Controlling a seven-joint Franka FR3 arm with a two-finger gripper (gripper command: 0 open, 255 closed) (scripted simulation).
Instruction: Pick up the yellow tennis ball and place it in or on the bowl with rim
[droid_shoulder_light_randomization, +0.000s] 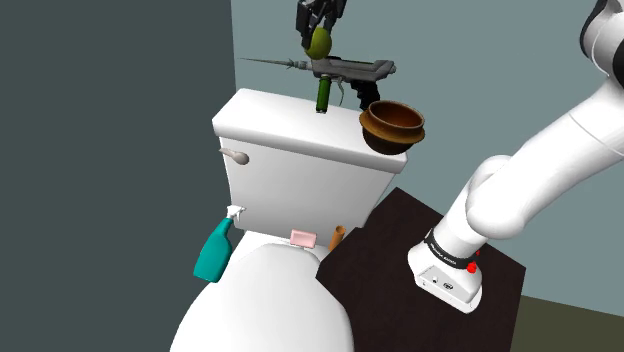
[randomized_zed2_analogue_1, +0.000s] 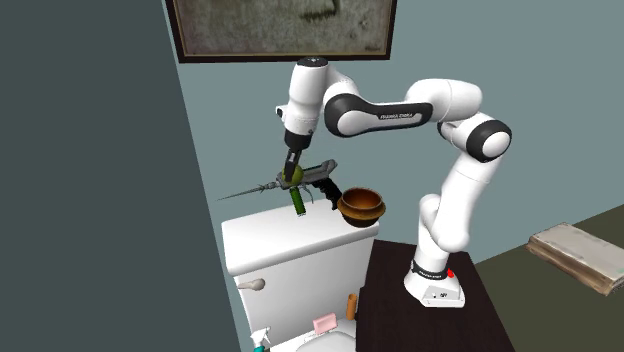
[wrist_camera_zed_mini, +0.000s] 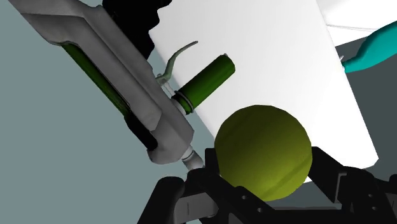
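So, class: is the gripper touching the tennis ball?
Touching. In the wrist view the gripper has black fingers pressed against both sides of the yellow-green tennis ball, no gap.

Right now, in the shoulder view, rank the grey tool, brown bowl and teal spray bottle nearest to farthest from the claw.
1. Grey tool, just below the claw and its ball.
2. Brown bowl, on the tank's edge, nearer the stand.
3. Teal spray bottle, down beside the toilet seat.

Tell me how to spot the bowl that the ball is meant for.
Find the white toilet tank. On its lid, at the shoulder view's right end, sits the bowl. It is round, brown and wide-rimmed, unlike the long grey tool with a green handle beside it.
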